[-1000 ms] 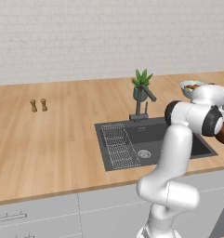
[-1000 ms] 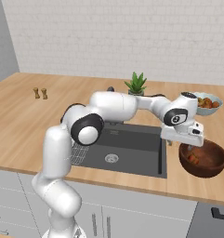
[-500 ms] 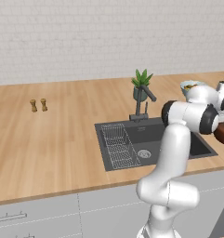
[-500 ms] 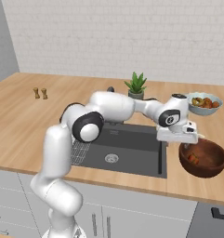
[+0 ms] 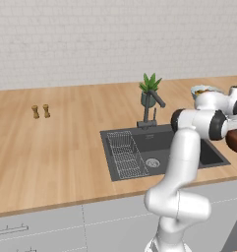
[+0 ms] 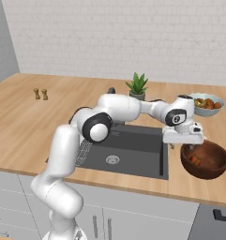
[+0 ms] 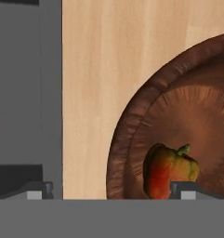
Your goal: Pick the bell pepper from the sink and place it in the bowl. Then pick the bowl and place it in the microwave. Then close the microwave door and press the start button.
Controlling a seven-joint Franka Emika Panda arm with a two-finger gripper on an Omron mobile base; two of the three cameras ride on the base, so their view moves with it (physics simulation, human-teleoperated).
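The reddish-brown bowl (image 6: 209,161) stands on the counter right of the sink (image 6: 133,150). The red-orange bell pepper (image 6: 195,160) lies inside it, near the sink-side wall. My gripper (image 6: 185,142) hovers open just above the bowl's left rim, holding nothing. In the hand view the bell pepper (image 7: 171,173) rests in the bowl (image 7: 192,111) beside one fingertip (image 7: 187,189), and the gripper (image 7: 111,190) straddles the rim, its other tip near the sink (image 7: 25,93). From the left base view, the bowl (image 5: 236,141) shows partly at the right edge behind the arm. The microwave is out of view.
A pale grey bowl of fruit (image 6: 207,104) sits behind the wooden bowl. A potted plant (image 6: 137,86) and faucet (image 5: 152,111) stand behind the sink, which holds a wire rack (image 5: 126,153). Two small shakers (image 5: 40,111) stand far left on the counter.
The hand has turned and shifted slightly toward the sink side of the bowl. The jaws have stayed wide open, and the bell pepper lies still in the bowl.
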